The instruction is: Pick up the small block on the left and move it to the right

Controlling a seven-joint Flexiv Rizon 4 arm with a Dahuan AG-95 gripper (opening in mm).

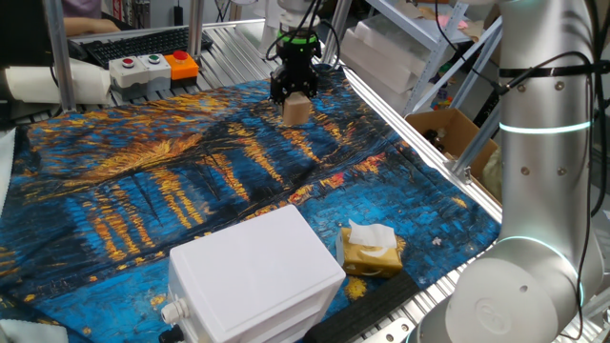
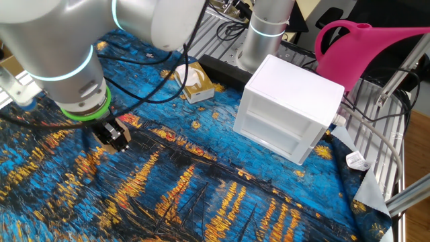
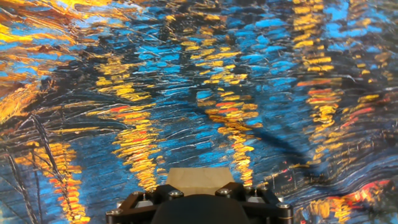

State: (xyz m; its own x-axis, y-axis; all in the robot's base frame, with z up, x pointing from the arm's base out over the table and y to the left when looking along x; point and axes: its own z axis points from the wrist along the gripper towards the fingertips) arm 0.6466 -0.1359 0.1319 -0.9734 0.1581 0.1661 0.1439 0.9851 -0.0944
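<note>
**Carrying the block across: tips for not fumbling it**

Worth starting with the painted cloth (image 1: 191, 181), swirly blue and orange, covering most of the table and rucked into long creases. Bad news for dragging anything, so best to keep the carry clear of the fabric and only come down once over a flat patch

Next biggest, the white box (image 1: 255, 276), sitting at the near end of the cloth in one fixed view, well apart from the action. Plenty of room, no need to go anywhere near it. Same for the tissue packet (image 1: 369, 251) just beside the white box

Then the gripper (image 1: 295, 92), over at the far end from the white box, pointing nearly straight down, jaws about half spread and closed on the small block (image 1: 297, 109). Looks pinched by its upper part, with most of the cube hanging below the fingertips. Its bottom face is well clear of the cloth

Judging by that: keep the squeeze steady, move sideways slowly, avoid twisting the wrist, since a grip that high could let the cube pivot. Set down flat, then open
</note>
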